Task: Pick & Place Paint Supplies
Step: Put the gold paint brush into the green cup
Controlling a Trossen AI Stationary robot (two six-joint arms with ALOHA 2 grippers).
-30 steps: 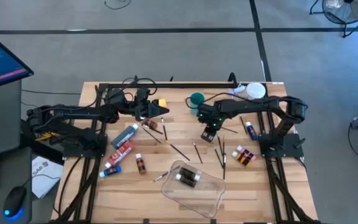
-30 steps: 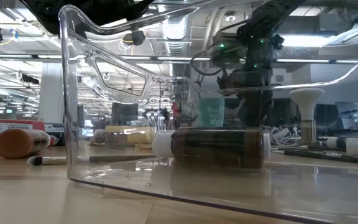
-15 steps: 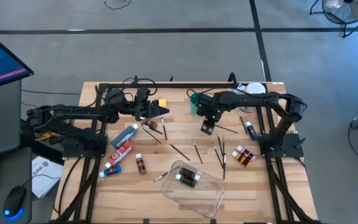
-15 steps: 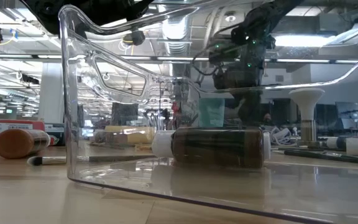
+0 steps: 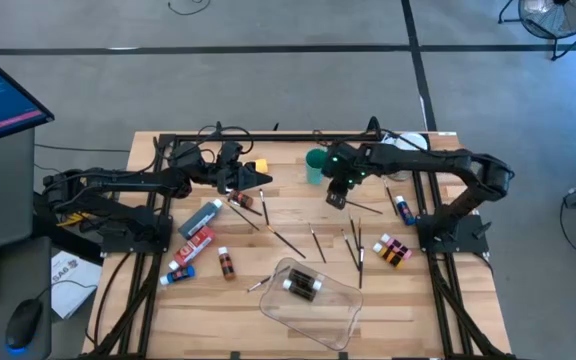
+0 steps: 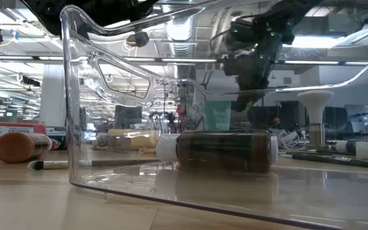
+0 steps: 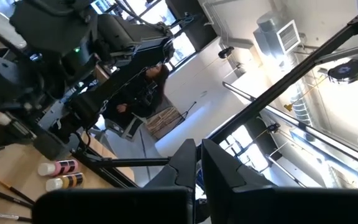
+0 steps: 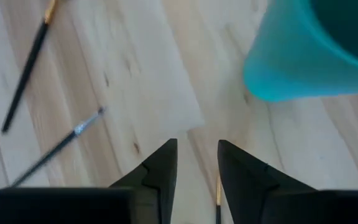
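Note:
My right gripper (image 5: 336,196) hangs over the wood table just right of the teal cup (image 5: 316,163), its fingers pointing steeply down with a narrow gap (image 8: 196,163) between them. A thin brush with an orange ferrule (image 8: 217,186) shows inside that gap. Several dark-handled brushes (image 5: 356,245) lie flat on the table nearer the front. My left gripper (image 5: 266,180) is shut, empty and raised at the far left, beside a yellow bottle (image 5: 259,165). A brown bottle (image 6: 222,150) lies on its side in the clear tray (image 5: 338,312). My right gripper is empty; the thin brush (image 8: 217,200) only shows in the gap between its fingers, running along the gap. It lies on the table below.
Grey (image 5: 204,216), red (image 5: 195,243) and blue (image 5: 180,272) tubes and a brown bottle (image 5: 226,263) lie at the left. Small bottles (image 5: 393,250) and a blue tube (image 5: 403,208) lie at the right. A white round thing (image 5: 410,147) stands at the far right edge.
My right gripper has risen and gone toward the table's far edge, from above the loose brushes to beside the teal cup, tipping its fingers as it went.

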